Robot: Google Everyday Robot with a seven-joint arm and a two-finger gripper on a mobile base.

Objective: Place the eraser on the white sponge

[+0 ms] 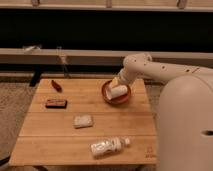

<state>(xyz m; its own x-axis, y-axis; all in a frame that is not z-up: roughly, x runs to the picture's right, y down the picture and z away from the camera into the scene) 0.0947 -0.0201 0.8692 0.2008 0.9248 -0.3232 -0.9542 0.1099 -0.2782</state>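
A dark rectangular eraser (56, 103) lies on the left part of the wooden table (60, 137). A white sponge (83, 121) lies near the table's middle, to the right of and nearer than the eraser. My gripper (118, 86) is at the end of the white arm, over the red-brown bowl (116, 98) at the table's far right, well away from the eraser and the sponge.
The bowl holds a white object (120, 91). A clear plastic bottle (107, 146) lies on its side near the front edge. A small red object (56, 85) lies at the far left. The robot's white body (185, 125) fills the right. A bench runs behind.
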